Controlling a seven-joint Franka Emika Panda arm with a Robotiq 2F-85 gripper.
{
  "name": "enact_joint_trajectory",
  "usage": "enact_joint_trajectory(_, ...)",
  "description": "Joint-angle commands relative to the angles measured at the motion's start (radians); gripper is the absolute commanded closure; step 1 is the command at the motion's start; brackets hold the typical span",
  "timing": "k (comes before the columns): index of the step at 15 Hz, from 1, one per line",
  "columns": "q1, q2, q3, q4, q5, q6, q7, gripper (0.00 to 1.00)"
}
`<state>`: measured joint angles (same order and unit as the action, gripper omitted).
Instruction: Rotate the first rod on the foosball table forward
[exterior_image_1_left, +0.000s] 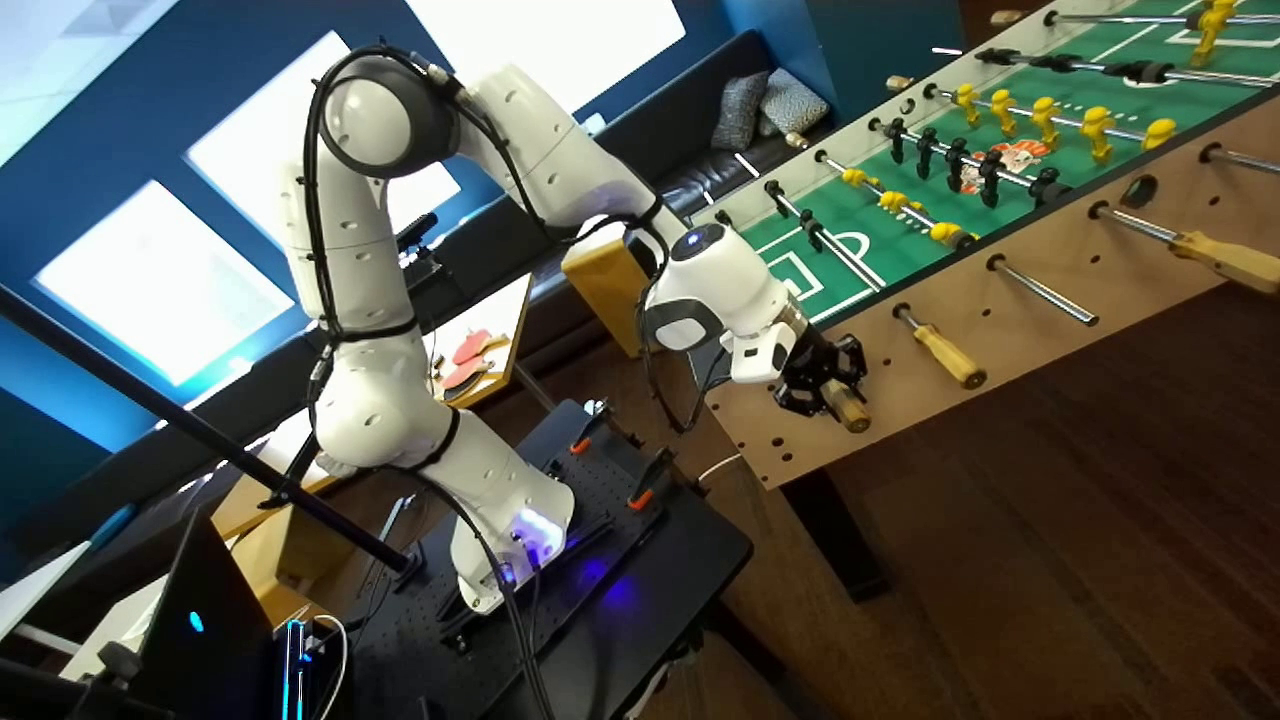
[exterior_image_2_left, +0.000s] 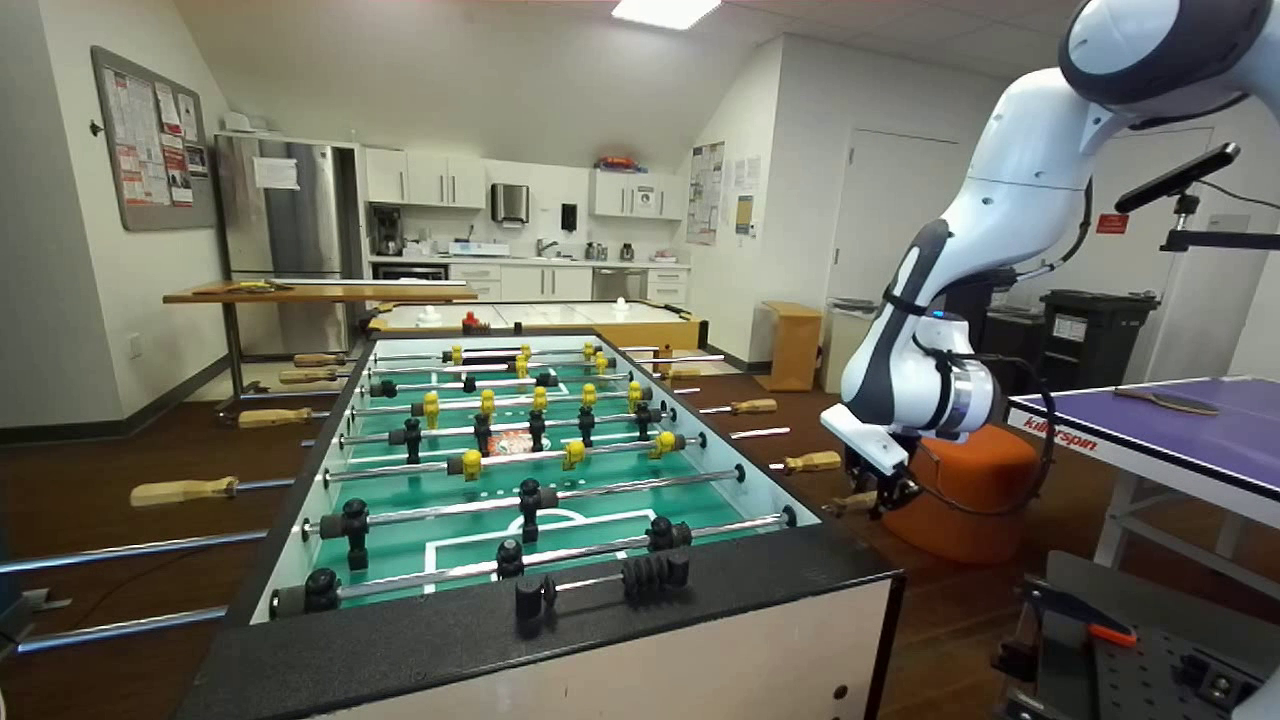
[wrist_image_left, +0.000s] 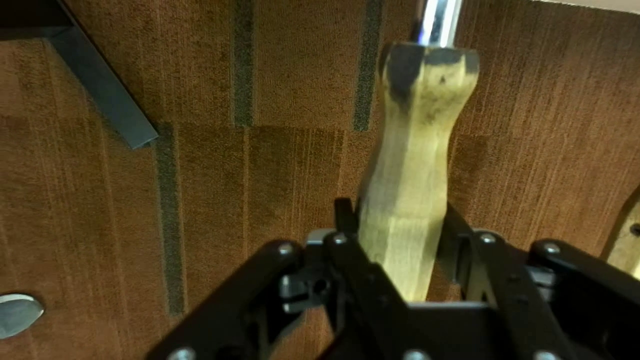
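Observation:
The foosball table (exterior_image_1_left: 1060, 270) (exterior_image_2_left: 400, 650) has a green field and wooden sides. Its nearest rod (exterior_image_2_left: 590, 549) is metal with black figures (exterior_image_2_left: 509, 558) and crosses the field at the near end in an exterior view. My black gripper (exterior_image_1_left: 830, 382) (exterior_image_2_left: 885, 490) is outside the table's side at that rod's wooden handle (exterior_image_1_left: 848, 408) (exterior_image_2_left: 852, 503). In the wrist view, the handle (wrist_image_left: 415, 150) runs between the gripper's fingers (wrist_image_left: 402, 220). Both fingers are close against its sides, and the gripper looks shut on it. The handle's end is partly hidden by the gripper.
Another wooden handle (exterior_image_1_left: 940, 355) and a bare rod end (exterior_image_1_left: 1045, 290) stick out beside the gripper. A further handle (wrist_image_left: 630, 240) shows at the wrist view's right edge. A score counter (exterior_image_2_left: 600, 585) sits on the near rim. An orange stool (exterior_image_2_left: 975, 500) stands behind the gripper.

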<state>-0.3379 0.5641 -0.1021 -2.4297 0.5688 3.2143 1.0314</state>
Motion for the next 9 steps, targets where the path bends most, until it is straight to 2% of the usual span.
enact_joint_trajectory(1, 0.035, -0.045, -0.074, 0.018, -0.023, -0.186, -0.023, 0.84)
enact_joint_trajectory(5, 0.065, -0.022, -0.151, 0.12, -0.09, -0.438, 0.007, 0.84)
enact_joint_trajectory(9, 0.064, 0.013, -0.178, 0.226, -0.152, -0.652, 0.047, 0.84)
